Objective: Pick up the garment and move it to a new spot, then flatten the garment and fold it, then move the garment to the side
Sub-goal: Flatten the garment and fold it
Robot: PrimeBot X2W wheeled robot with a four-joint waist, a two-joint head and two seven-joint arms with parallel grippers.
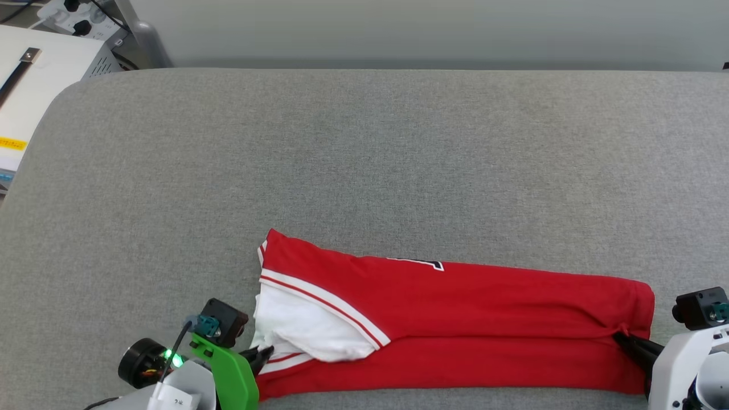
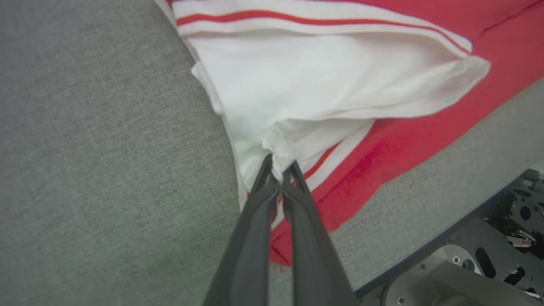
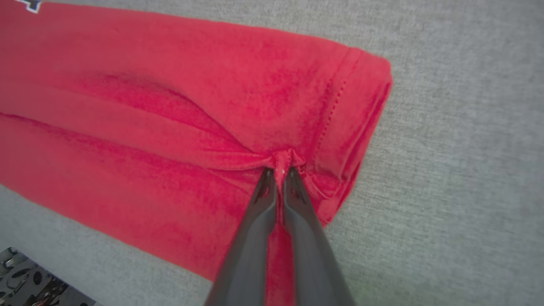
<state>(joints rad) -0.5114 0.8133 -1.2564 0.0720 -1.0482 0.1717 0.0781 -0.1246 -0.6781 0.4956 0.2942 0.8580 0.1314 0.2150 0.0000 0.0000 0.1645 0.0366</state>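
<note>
Along near edge, folded garment — left gripper pinching white sleeve, right gripper pinching hem.

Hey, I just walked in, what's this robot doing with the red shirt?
A two-armed robot is folding a red jersey on a grey padded surface. The jersey lies doubled into a long band near the front edge. The left hand is shut on white sleeve fabric at one end, and the right hand is shut on a pinch of red cloth near the hem at the other end. It looks mid-fold.
</note>
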